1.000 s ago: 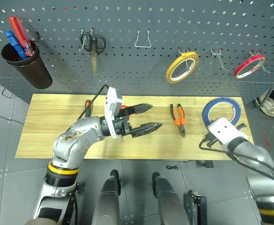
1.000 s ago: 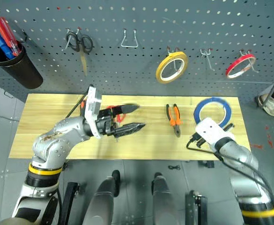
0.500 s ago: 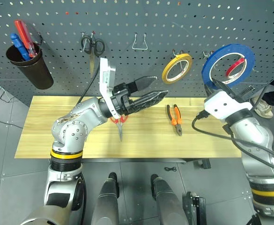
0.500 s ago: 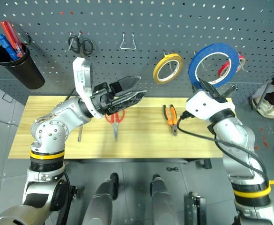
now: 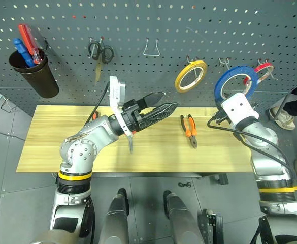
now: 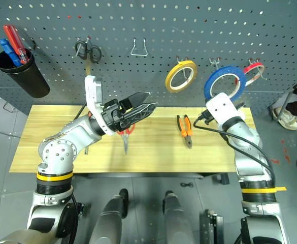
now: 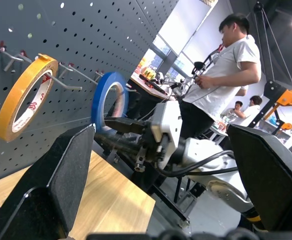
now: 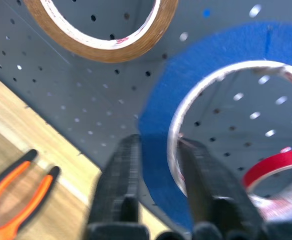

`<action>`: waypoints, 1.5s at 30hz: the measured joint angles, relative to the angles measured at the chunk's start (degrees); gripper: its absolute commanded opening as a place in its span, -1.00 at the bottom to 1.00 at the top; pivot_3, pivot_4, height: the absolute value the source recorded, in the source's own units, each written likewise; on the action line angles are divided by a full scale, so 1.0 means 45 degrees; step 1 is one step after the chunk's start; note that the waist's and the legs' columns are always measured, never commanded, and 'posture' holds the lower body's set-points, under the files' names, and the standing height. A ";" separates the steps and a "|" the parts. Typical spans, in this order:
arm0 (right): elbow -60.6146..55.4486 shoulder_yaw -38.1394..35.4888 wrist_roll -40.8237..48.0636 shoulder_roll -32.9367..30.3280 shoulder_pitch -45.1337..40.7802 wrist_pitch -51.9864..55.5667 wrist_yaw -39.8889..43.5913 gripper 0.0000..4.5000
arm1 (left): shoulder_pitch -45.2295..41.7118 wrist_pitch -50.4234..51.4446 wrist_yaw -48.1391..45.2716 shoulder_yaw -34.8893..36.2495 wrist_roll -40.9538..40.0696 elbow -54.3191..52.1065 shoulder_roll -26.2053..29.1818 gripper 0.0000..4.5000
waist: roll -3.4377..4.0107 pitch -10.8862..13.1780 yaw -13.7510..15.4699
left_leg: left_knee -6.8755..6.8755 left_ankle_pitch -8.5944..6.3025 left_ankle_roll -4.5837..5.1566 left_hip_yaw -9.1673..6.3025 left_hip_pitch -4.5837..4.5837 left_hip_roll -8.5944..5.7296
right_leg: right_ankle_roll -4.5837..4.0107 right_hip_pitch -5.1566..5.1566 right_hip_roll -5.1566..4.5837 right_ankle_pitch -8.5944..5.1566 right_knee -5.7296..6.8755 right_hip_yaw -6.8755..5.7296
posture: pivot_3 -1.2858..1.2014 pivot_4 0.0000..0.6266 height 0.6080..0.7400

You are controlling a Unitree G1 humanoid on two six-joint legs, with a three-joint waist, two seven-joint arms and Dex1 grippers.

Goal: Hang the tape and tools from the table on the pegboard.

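While blue tape [image 6: 223, 81] rests against pegboard [image 6: 153, 30], right end effector [image 8: 158, 165] fingers straddle its band, left end effector [image 6: 144, 105] agape.

We see a workshop: a dark-grey pegboard [image 5: 138, 46] with hooks carries small scissors [image 5: 100, 51] and tape rings above a wooden table [image 5: 46, 137] bearing pliers [image 5: 190, 130].

The left tool [image 5: 161, 107] hangs with its fingers spread above the middle of the surface [image 5: 46, 147], over the red-handled scissors [image 5: 130, 141]. The pliers [image 5: 190, 130] lie just beside it with bare wood around them. On the pegboard [image 5: 138, 56], the blue tape [image 5: 233, 84] crowds between the yellow ring [image 5: 190, 75] and red ring [image 5: 263, 68]; the right tool [image 8: 158, 150] straddles its rim.
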 measured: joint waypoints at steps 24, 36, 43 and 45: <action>0.1931 0.0858 0.2761 0.1910 -0.2682 1.0224 0.1705 0.98 | 0.5099 -0.0032 -0.1176 0.0873 0.0552 -0.1229 0.3904 1.00 | -0.0067 -0.0316 0.0309 | -0.0015 0.0056 0.0034 -0.0001 0.0014 0.0058 | 0.0025 -0.0002 0.0041 0.0020 -0.0003 -0.0031 | 0.15 -0.05 1.00; 1.0510 0.2168 0.1930 0.2475 -0.6052 0.6556 0.1206 0.98 | 0.5616 0.0146 -0.0455 0.1498 0.0145 -0.2244 0.4002 1.00 | -0.0068 -0.0314 0.0524 | -0.0043 0.0055 0.0034 -0.0001 -0.0003 0.0059 | -0.0005 -0.0005 0.0039 0.0039 -0.0043 -0.0038 | 0.19 0.07 1.00; 1.3116 0.1722 0.1776 0.2495 -0.6973 0.5174 0.0619 0.98 | 0.5962 0.0421 -0.0074 0.1575 -0.0267 -0.2668 0.4155 1.00 | -0.0065 -0.0311 0.0603 | -0.0045 0.0055 0.0035 -0.0002 -0.0003 0.0061 | 0.0005 -0.0005 0.0041 0.0033 -0.0043 -0.0037 | 0.20 0.14 1.00; 1.3679 0.1355 0.2012 0.2566 -0.7244 0.5186 0.0624 0.98 | 0.5966 0.0564 -0.0067 0.1664 -0.0426 -0.2711 0.4258 1.00 | -0.0064 -0.0310 0.0599 | -0.0045 0.0055 0.0035 -0.0002 -0.0002 0.0061 | 0.0010 -0.0005 0.0042 0.0029 -0.0043 -0.0037 | 0.20 0.14 1.00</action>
